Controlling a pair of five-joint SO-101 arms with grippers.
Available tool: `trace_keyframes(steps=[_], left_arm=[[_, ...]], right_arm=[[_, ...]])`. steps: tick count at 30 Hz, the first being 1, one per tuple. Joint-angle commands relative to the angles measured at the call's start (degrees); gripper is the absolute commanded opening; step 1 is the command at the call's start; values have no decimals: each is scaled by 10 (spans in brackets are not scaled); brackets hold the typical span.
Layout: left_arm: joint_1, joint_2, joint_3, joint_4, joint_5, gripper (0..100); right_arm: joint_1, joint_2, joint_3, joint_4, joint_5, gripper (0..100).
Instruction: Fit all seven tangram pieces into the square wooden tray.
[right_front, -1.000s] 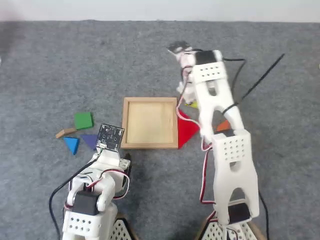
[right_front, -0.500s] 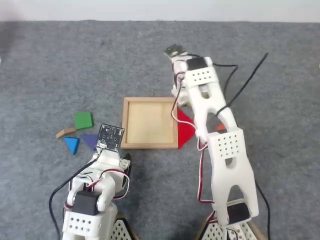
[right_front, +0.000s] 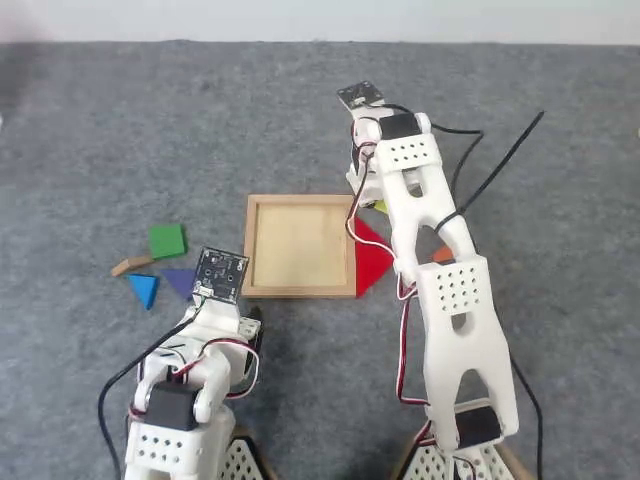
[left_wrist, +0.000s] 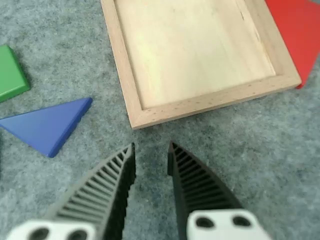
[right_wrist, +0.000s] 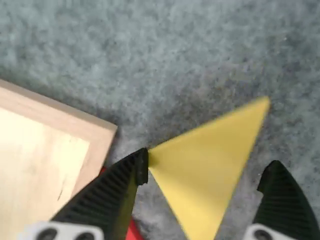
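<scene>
My left end effector (left_wrist: 151, 150) hangs slightly apart, just short of the wooden tray's (right_front: 249, 245) near rim. A red triangle (right_front: 375, 262) touches the tray's right side. Farther off, my right end effector (right_wrist: 207, 167) is spread wide, straddling the yellow triangle (right_wrist: 210, 150) by the tray's far corner.

yellow triangle (right_front: 381, 207): nearly all beneath the right arm (right_front: 425, 215).
orange piece (right_front: 444, 254): shape hidden by that arm.
red triangle (right_front: 372, 262): corner covered likewise.
purple piece (right_front: 181, 281): tip behind the left camera board (right_front: 221, 275).
green square (left_wrist: 11, 74): wholly in view.
</scene>
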Motion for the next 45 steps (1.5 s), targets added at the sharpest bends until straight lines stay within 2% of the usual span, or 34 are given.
trace_keyframes(steps=[1, 10, 16, 21, 26, 32, 39, 45], left_arm=[[2, -10, -5, 2, 4, 103], [2, -10, -5, 2, 4, 103], [2, -10, -5, 2, 4, 103], [2, -10, -5, 2, 4, 103], [2, -10, -5, 2, 4, 103], [2, -10, -5, 2, 4, 103], [2, -10, -5, 2, 4, 103], [2, -10, -5, 2, 4, 103]], right_arm=[[-5, 3, -14, -1, -10, 351], [-6, -36, -11, -1, -28, 351], [-2, 7, -13, -1, -33, 345], [-2, 18, -14, -1, -47, 253], [-2, 18, -14, 0, -58, 249], [-1, 2, -38, 53, -59, 249], [-17, -23, -149, 146, -59, 249], [-51, -29, -165, 152, -69, 249]])
